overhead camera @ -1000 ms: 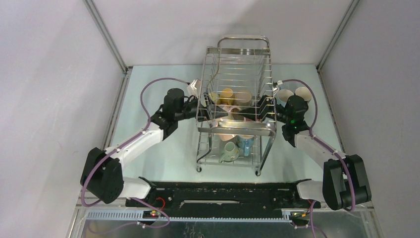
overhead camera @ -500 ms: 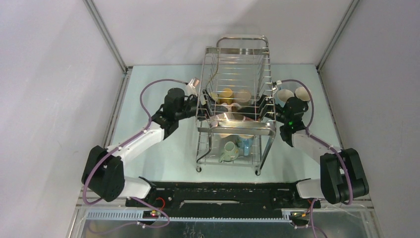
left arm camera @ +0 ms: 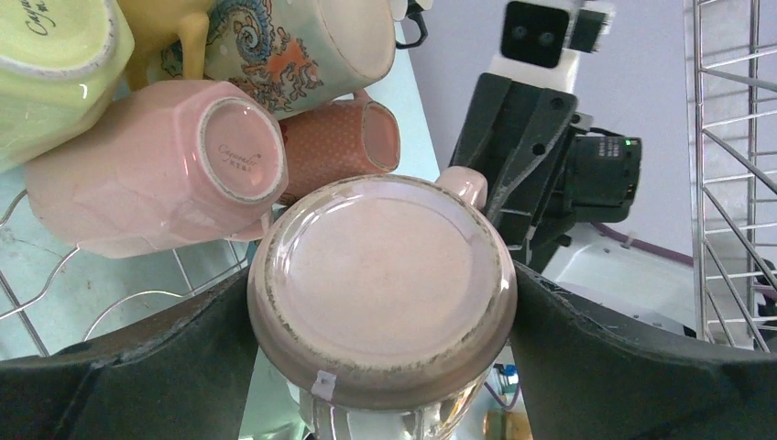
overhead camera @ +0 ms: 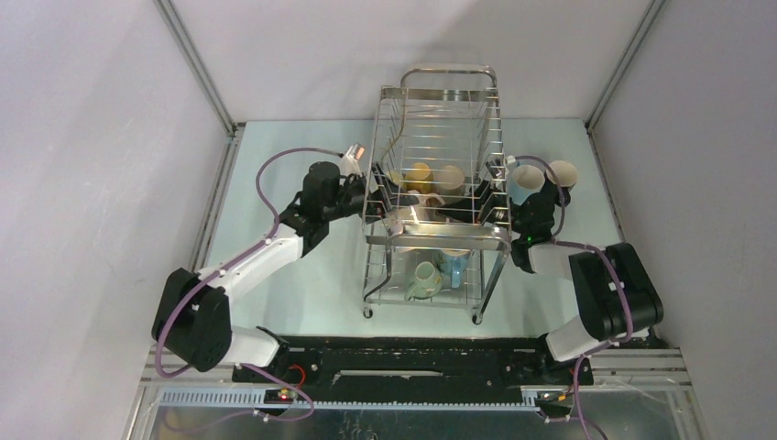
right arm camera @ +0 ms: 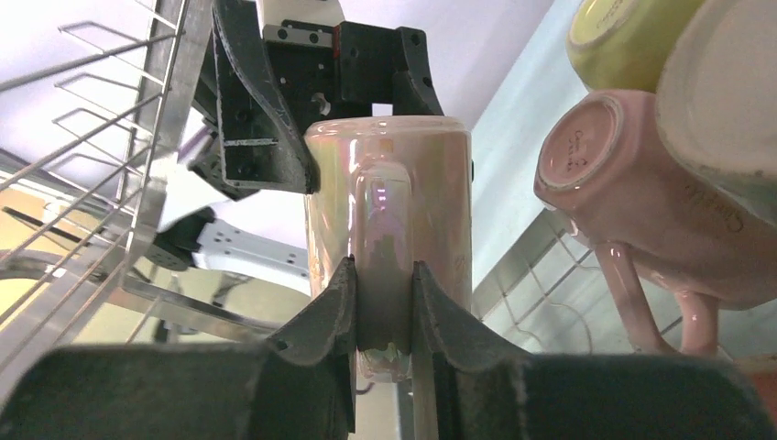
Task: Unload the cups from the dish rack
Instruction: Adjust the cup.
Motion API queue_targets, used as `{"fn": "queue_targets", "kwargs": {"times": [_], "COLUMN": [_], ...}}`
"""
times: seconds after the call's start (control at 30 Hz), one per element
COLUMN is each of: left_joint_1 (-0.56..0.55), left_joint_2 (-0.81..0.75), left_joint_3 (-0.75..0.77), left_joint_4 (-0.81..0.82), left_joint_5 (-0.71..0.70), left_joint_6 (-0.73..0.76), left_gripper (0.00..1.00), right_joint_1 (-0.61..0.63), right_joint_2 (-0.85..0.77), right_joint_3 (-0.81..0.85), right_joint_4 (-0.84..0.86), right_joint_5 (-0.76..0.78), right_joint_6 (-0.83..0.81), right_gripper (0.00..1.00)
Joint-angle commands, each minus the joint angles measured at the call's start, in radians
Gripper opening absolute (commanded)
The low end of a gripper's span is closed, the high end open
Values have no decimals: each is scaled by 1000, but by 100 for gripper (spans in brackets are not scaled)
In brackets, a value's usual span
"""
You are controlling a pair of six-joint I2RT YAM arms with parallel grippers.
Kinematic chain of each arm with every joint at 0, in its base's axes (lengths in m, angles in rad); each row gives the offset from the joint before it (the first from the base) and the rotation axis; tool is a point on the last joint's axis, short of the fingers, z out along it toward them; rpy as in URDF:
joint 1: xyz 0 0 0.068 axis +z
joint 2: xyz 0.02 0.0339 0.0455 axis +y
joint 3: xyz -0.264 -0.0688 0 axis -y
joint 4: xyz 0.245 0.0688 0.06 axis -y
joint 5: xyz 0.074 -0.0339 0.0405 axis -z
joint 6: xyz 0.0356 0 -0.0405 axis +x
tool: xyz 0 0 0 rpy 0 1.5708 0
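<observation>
Left gripper [left arm camera: 380, 298] clasps the pearly mug [right arm camera: 389, 151] (right gripper [right arm camera: 383, 284] pinches its handle) in the dish rack [overhead camera: 449, 236]

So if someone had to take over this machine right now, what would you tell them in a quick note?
Left gripper: spread wide, clamped round the body of the pearly pink mug in the dish rack's lower tier.
Right gripper: pinching that mug's handle.
Done: a light blue cup and a cream cup sit on the table right of the rack.
Left: this mug, the pink cup and others, plus a pale green cup and a blue cup on the lower tier.
</observation>
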Motion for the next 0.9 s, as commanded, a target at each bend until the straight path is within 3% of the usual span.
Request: {"fn": "queue_targets", "kwargs": {"times": [0.0, 0.87], "left_joint_1": [-20, 2], "left_joint_2": [-21, -80], "left_joint_3": [29, -40], "left_joint_4": [167, 168], "left_joint_5": [49, 14], "left_joint_6": [-37, -19], "left_gripper": [23, 61], "right_joint_1": [5, -75], "right_joint_2": [82, 41], "right_joint_3": [-19, -24], "right_joint_4": [344, 341], "right_joint_5": [-68, -53], "right_joint_6": [309, 423], "right_gripper": [0, 0]}}
